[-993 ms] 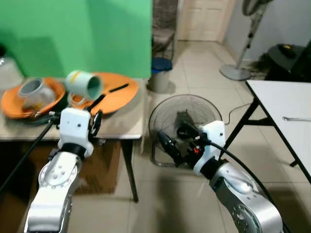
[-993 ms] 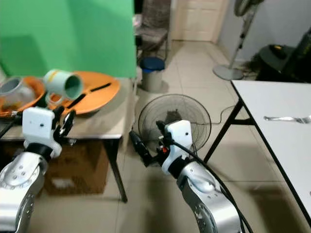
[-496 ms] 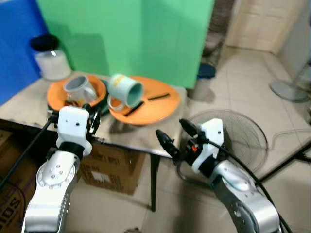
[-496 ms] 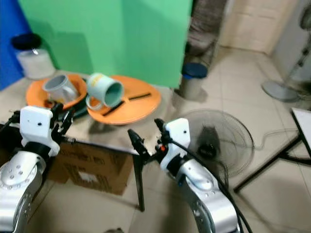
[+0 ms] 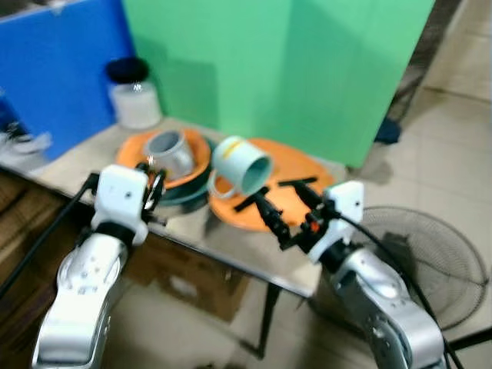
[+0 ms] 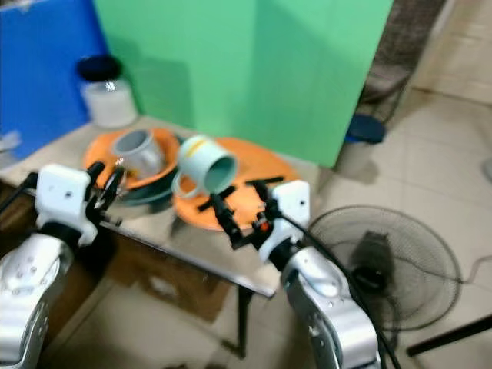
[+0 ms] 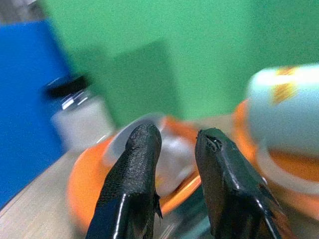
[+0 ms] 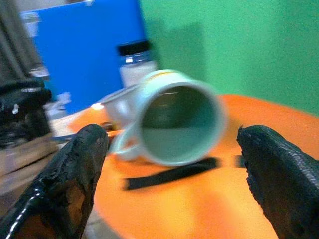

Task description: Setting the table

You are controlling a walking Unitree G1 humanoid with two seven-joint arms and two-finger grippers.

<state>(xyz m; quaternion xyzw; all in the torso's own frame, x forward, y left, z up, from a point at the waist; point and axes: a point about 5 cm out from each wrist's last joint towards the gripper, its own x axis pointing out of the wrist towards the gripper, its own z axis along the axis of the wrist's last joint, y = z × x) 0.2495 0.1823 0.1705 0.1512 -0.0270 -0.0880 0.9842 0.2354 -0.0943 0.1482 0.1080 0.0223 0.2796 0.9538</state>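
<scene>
A pale mug lies on its side on a large orange plate, its mouth toward me. A thin black stick rests on that plate. To its left a grey mug sits in an orange bowl. My right gripper hovers open over the plate's near rim, and in the right wrist view the pale mug lies ahead between its wide-spread fingers. My left gripper is at the bowl's front edge, fingers a narrow gap apart, holding nothing.
The low table has its front edge just beneath both grippers. A black-lidded jar stands at the back left. Green screen and blue panel rise behind. Cardboard box under the table; floor fan to the right.
The camera has swung left and closer: the low table with the dishes now fills the middle, the fan has slid right. Both grippers have moved a little.
</scene>
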